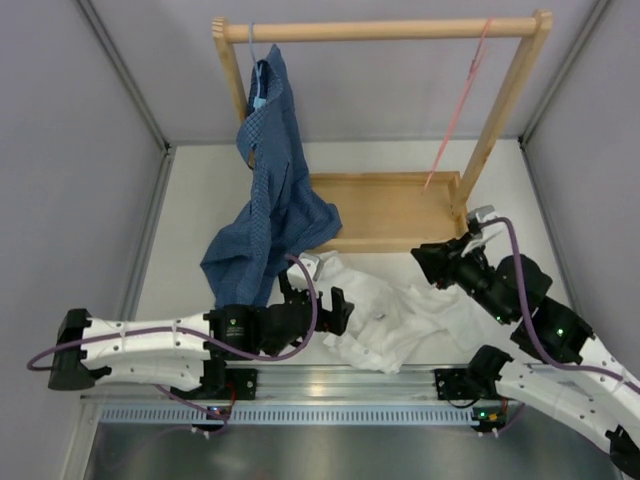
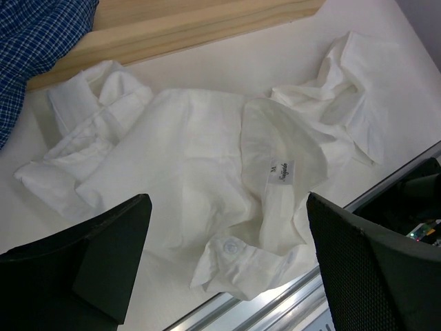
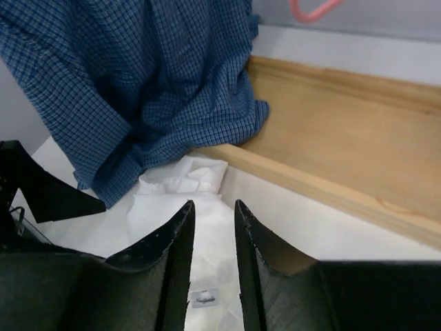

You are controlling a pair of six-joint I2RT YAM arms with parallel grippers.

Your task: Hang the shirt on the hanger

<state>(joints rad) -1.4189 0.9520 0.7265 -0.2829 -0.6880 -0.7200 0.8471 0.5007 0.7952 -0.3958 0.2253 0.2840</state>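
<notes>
The white shirt (image 1: 385, 310) lies crumpled on the table in front of the rack, collar and label (image 2: 281, 170) facing up. It also shows in the left wrist view (image 2: 193, 152) and in the right wrist view (image 3: 186, 179). The pink hanger (image 1: 455, 120) hangs from the right end of the wooden rail; its lower corner shows in the right wrist view (image 3: 310, 10). My left gripper (image 1: 338, 310) is open and empty just above the shirt's collar (image 2: 227, 207). My right gripper (image 1: 428, 262) hovers above the shirt's right side, jaws only narrowly apart and empty (image 3: 213, 203).
A wooden rack (image 1: 390, 210) with a raised base tray stands at the back. A blue checked shirt (image 1: 270, 200) hangs from a light blue hanger (image 1: 258, 90) at the rail's left end and drapes onto the table. A metal rail (image 1: 350, 385) runs along the near edge.
</notes>
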